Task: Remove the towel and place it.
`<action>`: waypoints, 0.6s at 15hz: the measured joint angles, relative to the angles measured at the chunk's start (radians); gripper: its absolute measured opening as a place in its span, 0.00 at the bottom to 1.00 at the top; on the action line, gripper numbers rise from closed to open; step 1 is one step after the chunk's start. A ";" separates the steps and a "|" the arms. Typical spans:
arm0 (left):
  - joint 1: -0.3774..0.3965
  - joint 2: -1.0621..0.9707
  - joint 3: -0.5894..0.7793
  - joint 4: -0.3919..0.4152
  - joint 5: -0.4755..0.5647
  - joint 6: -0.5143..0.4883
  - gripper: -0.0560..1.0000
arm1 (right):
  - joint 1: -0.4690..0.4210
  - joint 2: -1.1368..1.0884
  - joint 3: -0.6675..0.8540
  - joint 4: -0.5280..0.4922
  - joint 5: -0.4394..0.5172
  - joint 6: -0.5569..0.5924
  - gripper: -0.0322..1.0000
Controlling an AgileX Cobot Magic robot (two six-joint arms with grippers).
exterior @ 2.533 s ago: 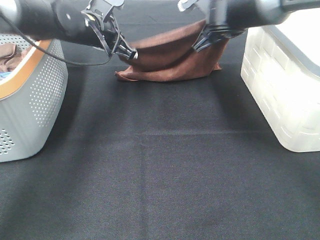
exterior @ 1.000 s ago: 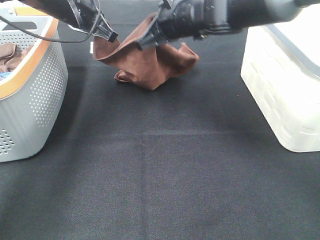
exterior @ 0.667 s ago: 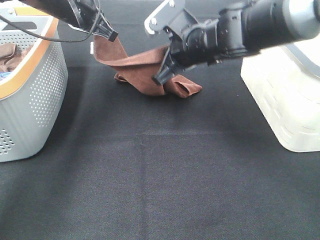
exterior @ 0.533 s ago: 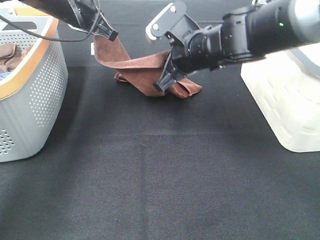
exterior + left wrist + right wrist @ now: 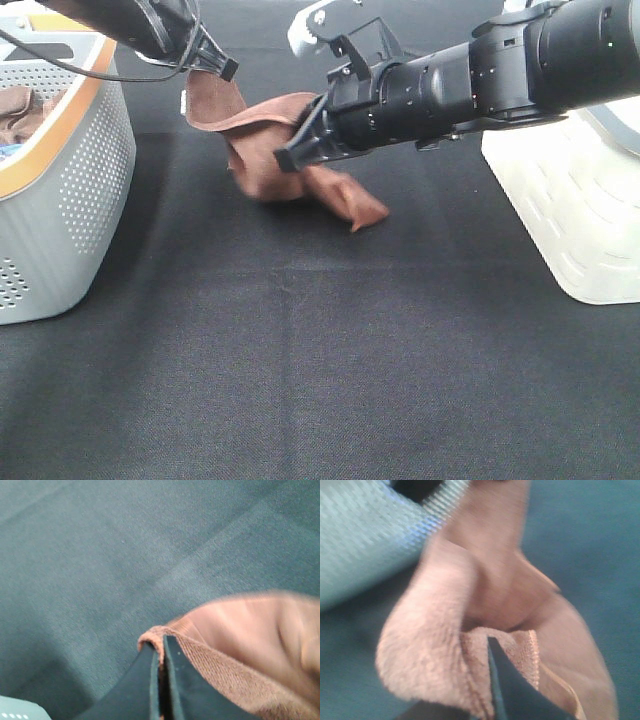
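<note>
black woven fabric (image 5: 320,360) is covering the whole work surface, lying flat, with faint fold creases crossing its near half, and it is filling the exterior view right to the far edge. a grey perforated plastic basket with an orange rim (image 5: 70,190) is standing on it at the left, with a dull brown cloth (image 5: 15,108) showing inside. a white moulded plastic bin (image 5: 560,190) is sitting on the same fabric at the right.

the reddish-brown plush towel (image 5: 265,160) is hanging between the two arms over the far middle of the fabric, between basket and bin. one trailing corner is reaching down to the surface. the left gripper (image 5: 226,69) is holding the towel's upper edge up high, its dark fingers (image 5: 150,680) pressing together on the hem. the right gripper (image 5: 287,158) is reaching across from the right and pinching a bunched fold lower down, its fingers (image 5: 507,685) clamping on the plush.
</note>
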 joint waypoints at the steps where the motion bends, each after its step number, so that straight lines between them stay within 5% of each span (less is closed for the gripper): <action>1: 0.000 0.000 0.000 0.000 0.010 -0.001 0.05 | 0.000 0.000 0.000 -0.111 0.049 0.088 0.03; 4: 0.000 0.000 0.000 0.000 0.020 -0.003 0.05 | 0.003 0.000 -0.007 -0.716 0.197 0.559 0.03; 5: 0.000 0.000 0.000 0.000 0.023 -0.003 0.05 | 0.003 0.000 -0.031 -0.995 0.213 0.852 0.03; 7: 0.000 0.000 0.000 0.000 0.034 -0.003 0.05 | 0.003 0.000 -0.087 -1.352 0.217 1.235 0.03; 8: 0.000 0.000 0.000 0.000 0.034 -0.003 0.05 | 0.003 0.000 -0.118 -1.517 0.220 1.406 0.03; 9: 0.000 0.000 0.000 0.000 0.034 -0.003 0.05 | 0.003 0.000 -0.118 -1.517 0.220 1.406 0.03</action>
